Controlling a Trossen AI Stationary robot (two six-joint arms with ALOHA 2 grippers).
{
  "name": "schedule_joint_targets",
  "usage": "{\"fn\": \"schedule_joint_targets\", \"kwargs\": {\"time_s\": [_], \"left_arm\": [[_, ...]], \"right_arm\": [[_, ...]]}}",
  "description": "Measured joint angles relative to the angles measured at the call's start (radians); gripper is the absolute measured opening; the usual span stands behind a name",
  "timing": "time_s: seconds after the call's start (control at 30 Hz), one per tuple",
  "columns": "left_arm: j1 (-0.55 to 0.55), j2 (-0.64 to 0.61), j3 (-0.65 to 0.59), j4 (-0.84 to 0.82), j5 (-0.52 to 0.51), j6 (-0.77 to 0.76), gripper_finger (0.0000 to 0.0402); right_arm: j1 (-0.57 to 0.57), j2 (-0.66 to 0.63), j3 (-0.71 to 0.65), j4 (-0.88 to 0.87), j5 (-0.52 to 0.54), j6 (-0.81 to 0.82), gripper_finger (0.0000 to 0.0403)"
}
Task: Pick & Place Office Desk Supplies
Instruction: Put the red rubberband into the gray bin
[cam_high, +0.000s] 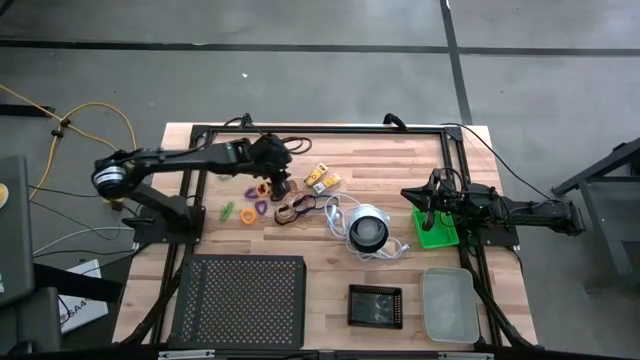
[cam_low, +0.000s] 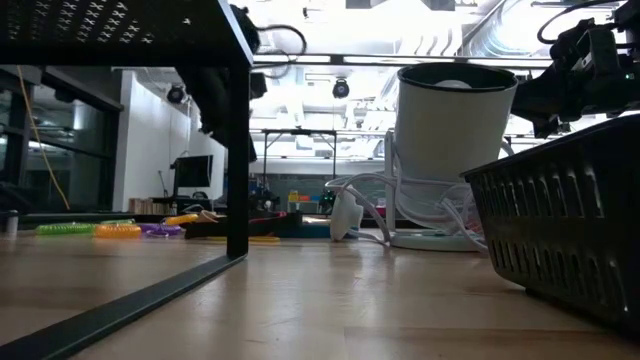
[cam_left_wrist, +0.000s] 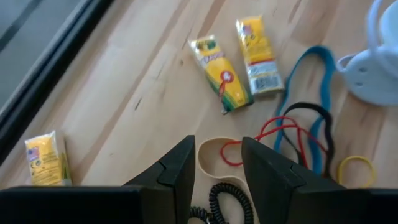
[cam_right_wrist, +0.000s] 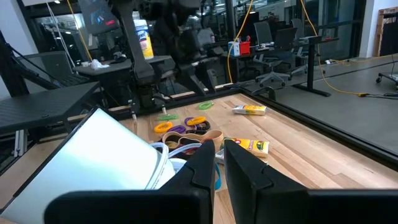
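The supplies lie loose on the wooden table (cam_high: 380, 165). Yellow-and-white packs (cam_left_wrist: 221, 73) (cam_high: 322, 179) lie beside teal, black and red bands (cam_left_wrist: 305, 124). A tan loop (cam_left_wrist: 211, 152) and a black coiled loop (cam_left_wrist: 227, 202) are nearer, and green, orange and purple loops (cam_high: 248, 211) lie to the left. My left gripper (cam_left_wrist: 217, 167) (cam_high: 280, 184) hovers open above the tan loop, slanting down and touching nothing. My right gripper (cam_right_wrist: 219, 163) (cam_high: 424, 196) is shut, level over the green tray (cam_high: 437, 233) at the right.
A round white-and-black object (cam_high: 367, 230) with a white cord stands mid-table. Along the near edge are a black mesh tray (cam_high: 240, 298), a small black tray (cam_high: 375, 305) and a clear tray (cam_high: 448, 303). A black frame (cam_high: 320, 128) borders the table.
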Motion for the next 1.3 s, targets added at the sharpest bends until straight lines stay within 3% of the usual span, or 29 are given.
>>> {"fn": "schedule_joint_targets", "kwargs": {"time_s": [0.3, 0.77, 1.3], "left_arm": [[-0.015, 0.112, 0.027, 0.018, 0.004, 0.071, 0.0125], [-0.066, 0.185, 0.028, 0.112, 0.044, 0.403, 0.0125], [-0.057, 0.231, 0.028, 0.1, 0.044, 0.42, 0.0125]], "right_arm": [[0.0, 0.0, 0.0, 0.0, 0.0, 0.0, 0.0023], [0.0, 0.002, 0.0, 0.002, -0.002, 0.0, 0.0023], [0.0, 0.011, 0.0, 0.006, 0.0, 0.0, 0.0023]]}}
